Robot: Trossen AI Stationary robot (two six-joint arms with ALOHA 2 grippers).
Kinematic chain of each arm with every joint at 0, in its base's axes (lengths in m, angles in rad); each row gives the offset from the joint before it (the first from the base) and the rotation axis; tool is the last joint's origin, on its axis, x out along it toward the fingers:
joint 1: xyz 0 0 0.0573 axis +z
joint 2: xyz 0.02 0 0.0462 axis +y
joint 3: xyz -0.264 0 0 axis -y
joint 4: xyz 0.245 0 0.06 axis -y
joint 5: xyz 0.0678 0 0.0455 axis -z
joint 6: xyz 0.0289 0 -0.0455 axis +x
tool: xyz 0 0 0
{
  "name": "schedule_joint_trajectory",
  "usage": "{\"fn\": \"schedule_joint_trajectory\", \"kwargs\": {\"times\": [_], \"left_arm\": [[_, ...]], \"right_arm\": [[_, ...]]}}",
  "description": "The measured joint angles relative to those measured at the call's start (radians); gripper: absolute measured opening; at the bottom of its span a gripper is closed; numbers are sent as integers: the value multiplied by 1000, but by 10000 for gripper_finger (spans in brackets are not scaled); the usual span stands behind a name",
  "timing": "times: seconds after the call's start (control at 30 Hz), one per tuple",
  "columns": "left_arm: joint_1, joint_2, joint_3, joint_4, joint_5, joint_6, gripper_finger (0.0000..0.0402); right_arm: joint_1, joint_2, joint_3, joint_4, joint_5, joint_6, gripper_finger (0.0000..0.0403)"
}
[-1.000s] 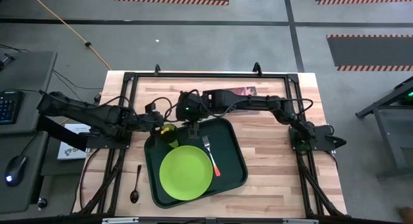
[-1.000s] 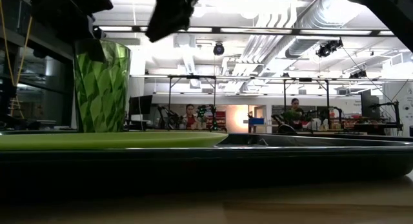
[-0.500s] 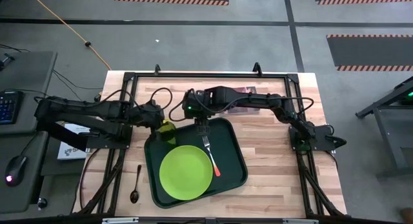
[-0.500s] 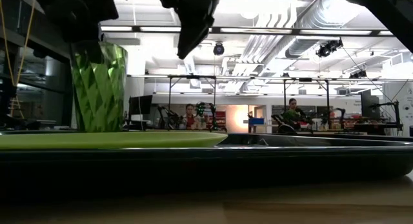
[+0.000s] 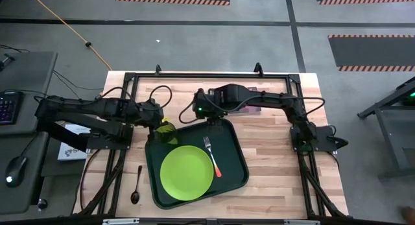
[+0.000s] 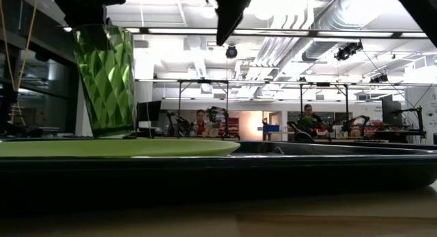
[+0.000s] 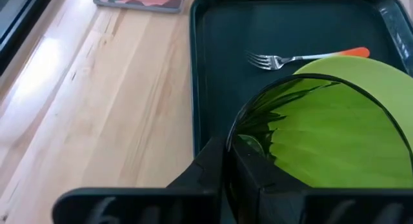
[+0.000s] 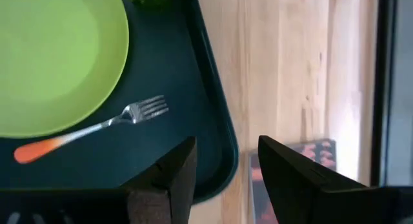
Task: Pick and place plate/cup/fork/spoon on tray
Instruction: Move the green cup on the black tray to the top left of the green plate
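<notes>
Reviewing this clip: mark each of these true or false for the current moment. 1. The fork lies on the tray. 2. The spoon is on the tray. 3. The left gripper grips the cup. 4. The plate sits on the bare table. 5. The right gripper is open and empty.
1. True: the fork lies on the tray, beside the plate.
2. False: the spoon lies on the wooden table, off the tray's left side.
3. True: the left gripper is closed on the rim of the cup, at the tray's far left corner.
4. False: the plate rests inside the tray.
5. True: the right gripper holds nothing, by the tray's far edge.
</notes>
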Motion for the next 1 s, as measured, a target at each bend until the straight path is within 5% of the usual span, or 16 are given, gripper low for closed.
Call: {"fn": "schedule_joint_trajectory", "kwargs": {"times": [0.2,0.63,1.0], "left_arm": [[0,0,0,-23,0,-8,3],[1,0,39,-36,-8,-26,2],[18,2,212,-216,-56,-50,1]], "right_arm": [[28,-148,-172,43,37,22,158],[45,-908,-1170,793,141,219,158],[45,-1231,-1483,1030,206,299,158]]}}
